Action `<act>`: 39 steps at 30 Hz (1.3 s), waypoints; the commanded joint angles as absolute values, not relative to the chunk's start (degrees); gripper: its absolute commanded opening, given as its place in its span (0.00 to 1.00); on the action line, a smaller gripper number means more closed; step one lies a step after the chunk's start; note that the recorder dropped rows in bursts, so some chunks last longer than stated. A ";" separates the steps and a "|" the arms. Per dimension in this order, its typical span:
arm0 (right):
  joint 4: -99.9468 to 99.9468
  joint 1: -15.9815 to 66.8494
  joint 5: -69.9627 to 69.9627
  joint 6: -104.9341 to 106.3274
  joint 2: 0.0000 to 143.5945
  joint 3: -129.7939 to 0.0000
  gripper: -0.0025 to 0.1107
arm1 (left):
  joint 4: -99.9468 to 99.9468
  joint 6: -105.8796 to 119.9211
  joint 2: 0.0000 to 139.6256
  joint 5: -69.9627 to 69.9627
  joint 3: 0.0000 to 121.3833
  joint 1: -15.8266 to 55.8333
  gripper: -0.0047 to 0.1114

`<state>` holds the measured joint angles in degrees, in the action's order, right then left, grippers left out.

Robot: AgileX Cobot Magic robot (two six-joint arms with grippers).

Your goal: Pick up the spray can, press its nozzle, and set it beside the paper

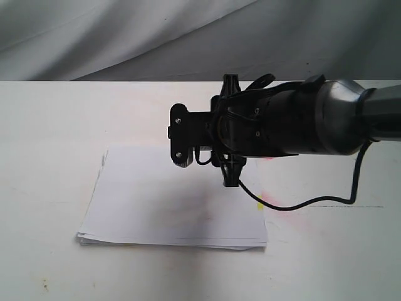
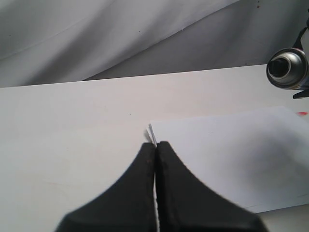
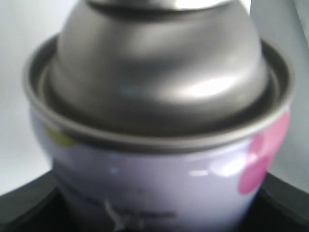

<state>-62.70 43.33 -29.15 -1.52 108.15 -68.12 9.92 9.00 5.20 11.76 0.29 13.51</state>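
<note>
Ext view: right arm [image 1: 326, 119] comes in from the right, past the middle, w/ the right hand [image 1: 180, 135] up in the air over the far part of the paper [image 1: 169, 200]. What it grips is hidden from here. The paper is a thin white stack lying flat on the white bench [image 1: 50, 157], sheets a bit fanned at the near edge, w/ a small yellow tab [image 1: 259, 204] on its right edge. Black cable [image 1: 301, 204] loops under the arm. Grey cloth [image 1: 125, 37] hangs behind the bench.

Left wrist view: left hand [image 2: 155, 147] is pressed together. Its tips line up w/ a corner of the paper; can't tell if they touch it. The spray can [image 2: 287, 68] shows top-on, in the air above the paper's far side, black nozzle [image 2: 278, 66] at the centre of the silver dome.

Right wrist view: v. close, blurred. The can fills the frame: silver domed shoulder, rim, pale label w/ a pink dot [image 3: 260, 159] and a yellowish dot [image 3: 60, 135]. Black fingers [image 3: 29, 208] sit on either side of the body, so the right hand is pinching the can.
</note>
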 commanded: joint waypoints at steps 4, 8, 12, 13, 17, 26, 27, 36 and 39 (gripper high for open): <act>-64.29 43.58 -28.80 -1.81 107.58 -68.79 0.02 | 9.67 9.07 5.49 11.41 0.00 13.62 0.04; -64.29 43.58 -28.80 -1.81 107.58 -68.79 0.02 | 9.67 9.07 5.49 11.41 0.00 13.62 0.04; -64.29 43.58 -29.03 -1.81 107.58 -68.79 0.02 | 9.67 9.07 5.49 11.41 0.00 13.62 0.04; -64.29 43.58 -29.03 -1.81 107.58 -68.79 0.02 | 9.67 9.07 5.49 11.41 0.00 13.62 0.04; -64.29 43.58 -29.03 -1.81 107.58 -68.79 0.02 | 9.67 9.07 5.49 11.41 0.00 13.62 0.04; -64.29 43.58 -29.03 -1.81 107.58 -68.79 0.02 | 9.67 9.07 5.49 11.41 0.00 13.62 0.04; -64.29 43.58 -29.03 -1.81 107.58 -68.79 0.02 | 9.67 9.07 5.49 11.41 0.00 13.62 0.04; -64.29 43.58 -29.03 -1.81 107.58 -68.79 0.02 | 24.75 2.45 5.49 0.63 0.00 13.62 0.04; -64.29 43.58 -29.03 -1.81 107.58 -68.79 0.02 | 30.31 -1.94 5.49 -1.71 0.00 13.62 0.04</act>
<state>-63.07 43.33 -29.15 -1.52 108.15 -68.12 27.28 0.50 5.20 0.51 0.29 13.51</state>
